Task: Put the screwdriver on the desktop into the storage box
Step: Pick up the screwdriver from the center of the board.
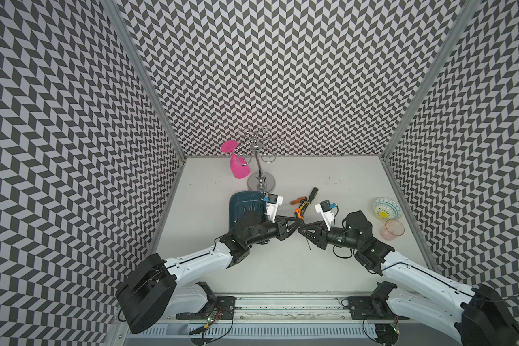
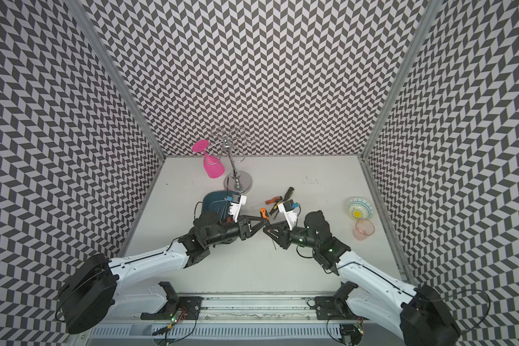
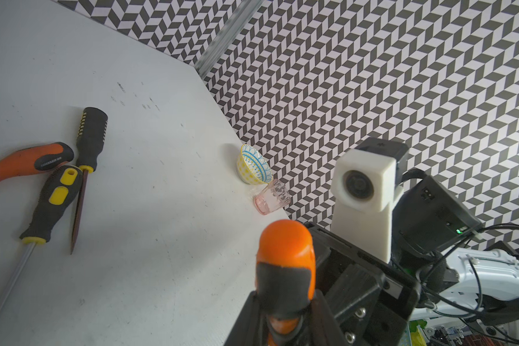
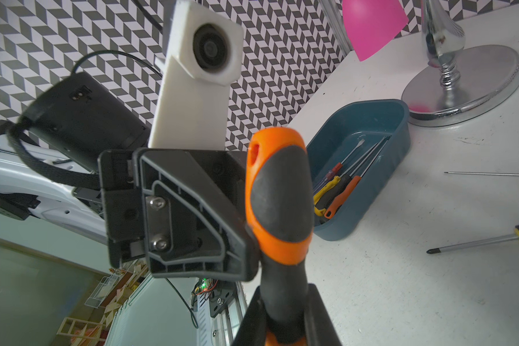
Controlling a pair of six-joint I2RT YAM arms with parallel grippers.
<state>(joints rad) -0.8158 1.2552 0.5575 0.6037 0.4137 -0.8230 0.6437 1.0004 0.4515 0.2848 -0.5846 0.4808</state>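
Note:
An orange-and-black screwdriver hangs above the middle of the white desktop, with both grippers meeting on its handle. My left gripper is shut on the handle. My right gripper is shut on the black neck of the same handle. The dark teal storage box lies to the left behind my left wrist, with several screwdrivers inside. Three more screwdrivers lie loose just behind the grippers.
A chrome glass rack stands behind the box with a pink wine glass hanging upside down from it. At the right edge are a patterned bowl and a pink tumbler. Patterned walls with aluminium rails close in three sides.

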